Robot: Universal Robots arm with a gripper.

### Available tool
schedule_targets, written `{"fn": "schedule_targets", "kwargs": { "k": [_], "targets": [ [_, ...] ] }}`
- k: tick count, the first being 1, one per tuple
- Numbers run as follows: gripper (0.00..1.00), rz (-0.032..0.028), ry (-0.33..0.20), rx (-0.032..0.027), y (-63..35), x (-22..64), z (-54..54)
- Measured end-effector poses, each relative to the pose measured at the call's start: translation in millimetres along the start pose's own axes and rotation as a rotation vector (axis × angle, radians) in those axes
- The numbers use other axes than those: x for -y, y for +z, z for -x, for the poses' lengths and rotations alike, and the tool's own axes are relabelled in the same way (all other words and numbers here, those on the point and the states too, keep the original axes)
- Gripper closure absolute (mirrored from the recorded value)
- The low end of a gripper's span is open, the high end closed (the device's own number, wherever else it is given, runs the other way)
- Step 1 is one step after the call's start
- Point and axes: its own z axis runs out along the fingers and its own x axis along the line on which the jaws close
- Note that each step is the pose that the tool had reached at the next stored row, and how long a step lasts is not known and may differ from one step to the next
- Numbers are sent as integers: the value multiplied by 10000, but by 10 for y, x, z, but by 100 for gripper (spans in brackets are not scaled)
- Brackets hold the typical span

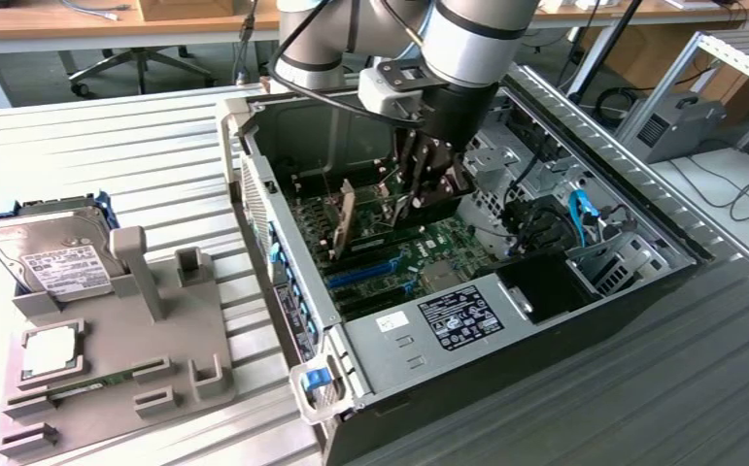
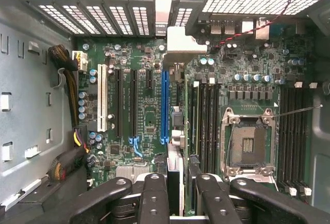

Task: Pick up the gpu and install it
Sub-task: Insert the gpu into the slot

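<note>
My gripper (image 1: 421,189) reaches down into the open computer case (image 1: 260,209), shut on the gpu (image 1: 390,206), a thin card with a dark face that stands on edge over the green motherboard (image 1: 432,254). In the wrist view the gpu (image 2: 176,180) runs edge-on between the two black fingers (image 2: 154,198). It lies right beside the long blue slot (image 2: 165,105). Its silver end bracket (image 2: 180,43) faces the rear slot openings. Whether the card sits in a slot I cannot tell.
A grey fixture (image 1: 153,345) at the exterior view's left holds a silver hard drive in a blue frame (image 1: 44,250), a square chip (image 1: 51,351) and a narrow memory stick (image 1: 89,381). Inside the case are the power supply (image 1: 452,316), cables (image 2: 69,87) and the processor socket (image 2: 247,142).
</note>
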Motion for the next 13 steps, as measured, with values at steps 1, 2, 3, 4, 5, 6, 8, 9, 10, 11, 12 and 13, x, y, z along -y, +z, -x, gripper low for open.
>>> {"fn": "schedule_targets", "kwargs": {
  "k": [1, 2, 3, 4, 5, 6, 8, 9, 10, 11, 12, 13],
  "targets": [
    [74, -1, 0, 0, 2, -1, 0],
    [74, -6, 234, 10, 38, -27, -4],
    [74, -17, 655, 30, 62, -70, -56],
    [74, -17, 657, 29, 71, -82, -125],
    [74, -17, 657, 30, 71, -82, -125],
    [74, -17, 656, 39, 88, -128, -125],
    [74, -16, 656, 40, 253, -310, -167],
    [74, -11, 515, 32, 270, -319, -169],
    [74, -8, 352, 26, 303, -347, -166],
    [74, -8, 350, 13, 388, -380, -159],
    [74, -9, 351, 13, 450, -434, -160],
    [74, -8, 352, 13, 499, -463, -152]
  ]
}}
